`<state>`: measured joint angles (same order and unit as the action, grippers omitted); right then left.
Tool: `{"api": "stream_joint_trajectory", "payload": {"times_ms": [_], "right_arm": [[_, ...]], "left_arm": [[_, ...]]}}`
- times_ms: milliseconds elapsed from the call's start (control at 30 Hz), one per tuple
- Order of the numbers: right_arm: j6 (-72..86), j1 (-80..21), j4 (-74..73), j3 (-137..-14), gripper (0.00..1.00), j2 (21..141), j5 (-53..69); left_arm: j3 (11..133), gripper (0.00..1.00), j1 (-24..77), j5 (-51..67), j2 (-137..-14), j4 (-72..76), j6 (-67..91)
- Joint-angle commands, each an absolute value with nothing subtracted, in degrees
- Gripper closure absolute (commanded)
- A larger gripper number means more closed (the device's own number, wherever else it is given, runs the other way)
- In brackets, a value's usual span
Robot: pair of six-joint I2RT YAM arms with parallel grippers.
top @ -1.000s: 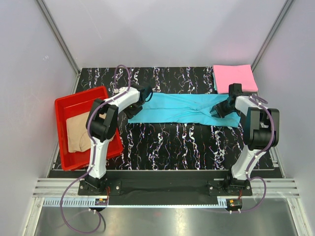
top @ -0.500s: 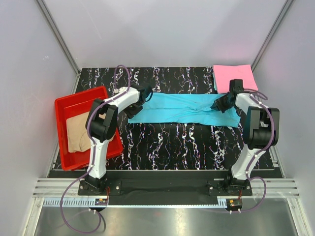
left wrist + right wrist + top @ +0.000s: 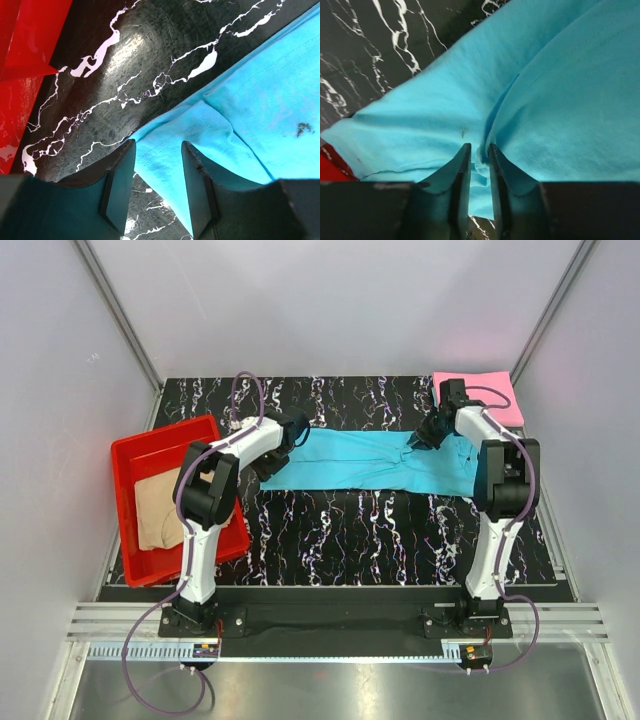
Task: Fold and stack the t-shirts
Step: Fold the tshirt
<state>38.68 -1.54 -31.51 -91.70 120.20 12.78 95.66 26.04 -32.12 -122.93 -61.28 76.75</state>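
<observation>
- Finding the turquoise t-shirt (image 3: pixel 365 460) lying as a long, partly folded band across the middle of the black marbled surface (image 3: pixel 350 530), running left to right between the two arms.
- Straddling a raised ridge of that cloth near its right end with the right pincer (image 3: pixel 479 148), fingers slightly apart and not clenched on the fold.
- Straddling the shirt's left corner with the left pincer (image 3: pixel 157 146), fingers apart and released, the cloth lying flat between them on the surface.
- Finding the pink t-shirt (image 3: pixel 495 392) folded into a neat square at the far right corner of the surface, partly hidden behind the right arm; not telling whether touching the turquoise one.
- Finding the tan t-shirt (image 3: pixel 160 505) lying loosely bunched inside the red tray (image 3: pixel 160 432), at the left edge of the surface, apart from the turquoise shirt.
</observation>
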Motion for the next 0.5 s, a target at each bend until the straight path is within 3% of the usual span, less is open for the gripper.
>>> {"api": "stream_joint_trajectory", "payload": {"times_ms": [0, 100, 300, 467], "right_arm": [[31.7, -1.8, -37.8, -97.4, 0.67, 119.0, 8.6], [30.1, -1.7, -41.1, -98.7, 0.57, 114.9, 5.5], [36.4, -0.3, -46.5, -90.0, 0.6, 105.5, -1.1], [42.1, 7.7, -44.7, -76.2, 0.59, 98.1, -1.7]], "left_arm": [[96.2, 0.53, 26.1, -34.3, -121.3, -62.3, 76.5], [95.5, 0.53, 26.2, -34.3, -120.9, -61.9, 76.6], [95.4, 0.53, 26.1, -34.2, -122.2, -61.9, 76.0], [97.3, 0.53, 26.1, -33.8, -122.2, -61.4, 73.6]]}}
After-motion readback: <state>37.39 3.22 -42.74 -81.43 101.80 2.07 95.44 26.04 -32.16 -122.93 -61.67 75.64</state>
